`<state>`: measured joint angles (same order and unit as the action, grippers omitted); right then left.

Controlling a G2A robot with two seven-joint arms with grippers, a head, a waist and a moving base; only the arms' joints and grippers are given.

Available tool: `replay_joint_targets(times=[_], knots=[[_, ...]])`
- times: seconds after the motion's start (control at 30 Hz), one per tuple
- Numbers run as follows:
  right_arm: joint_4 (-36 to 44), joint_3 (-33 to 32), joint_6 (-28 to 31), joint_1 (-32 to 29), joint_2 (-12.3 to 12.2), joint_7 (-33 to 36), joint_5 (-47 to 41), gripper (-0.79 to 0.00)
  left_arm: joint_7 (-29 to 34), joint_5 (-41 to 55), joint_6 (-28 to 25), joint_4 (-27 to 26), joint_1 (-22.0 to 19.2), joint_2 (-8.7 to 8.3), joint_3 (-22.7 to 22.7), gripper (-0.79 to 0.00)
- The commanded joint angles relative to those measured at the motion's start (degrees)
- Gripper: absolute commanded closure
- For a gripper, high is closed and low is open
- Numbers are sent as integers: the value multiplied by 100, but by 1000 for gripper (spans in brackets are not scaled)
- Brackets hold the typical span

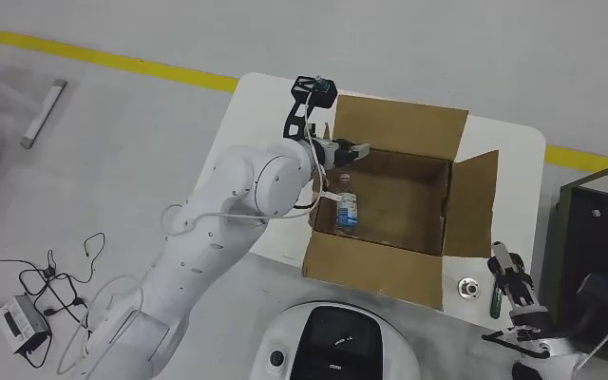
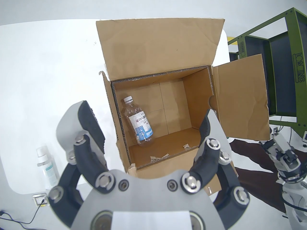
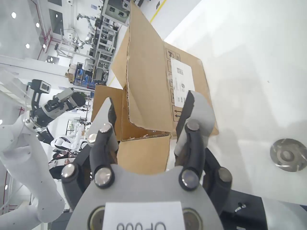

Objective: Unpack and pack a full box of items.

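My left gripper [image 1: 351, 150] hangs above the box's [image 1: 375, 266] left wall near its far corner, jaws spread wide and holding nothing. The bottle [image 1: 347, 209] lies below it on the box floor, pressed against that same wall, with its cap end nearer the gripper.

From the left wrist camera the bottle [image 2: 139, 125] sits between the open fingers [image 2: 91, 120] but well beneath them. It is clear plastic with a white cap and a blue-and-white label. The box [image 2: 158, 48] is brown cardboard with its flaps folded out.

The left wrist view also gives me a second small bottle [image 2: 44, 163] lying on its side on the table [image 2: 48, 72] outside the box.

My right gripper [image 3: 150, 100] is open too and empty, near the box's near right corner. Its camera shows the outer wall of the box [image 3: 148, 72] with a white sticker [image 3: 181, 82], and a metal disc [image 3: 285, 155] lying on the tabletop.
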<state>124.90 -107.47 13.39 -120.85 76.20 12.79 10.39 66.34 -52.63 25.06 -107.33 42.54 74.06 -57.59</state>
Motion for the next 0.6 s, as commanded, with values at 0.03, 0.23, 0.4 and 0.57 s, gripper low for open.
replay_joint_targets(times=[0.03,0.23,0.4,0.57], knots=[[244,-410,224,-211,-2,-12,-281,-785,0,0,0,0,0,0,0,-785],[643,-1267,851,-235,-33,59,-393,-403,-87,-81,-63,24,43,-7,7,-785],[780,-1706,1396,-28,-56,-14,-176,0,93,-853,-456,-72,298,-93,-8,-785],[748,-1854,2017,213,-86,58,-204,0,864,-1497,-677,-413,486,-182,-168,-785]])
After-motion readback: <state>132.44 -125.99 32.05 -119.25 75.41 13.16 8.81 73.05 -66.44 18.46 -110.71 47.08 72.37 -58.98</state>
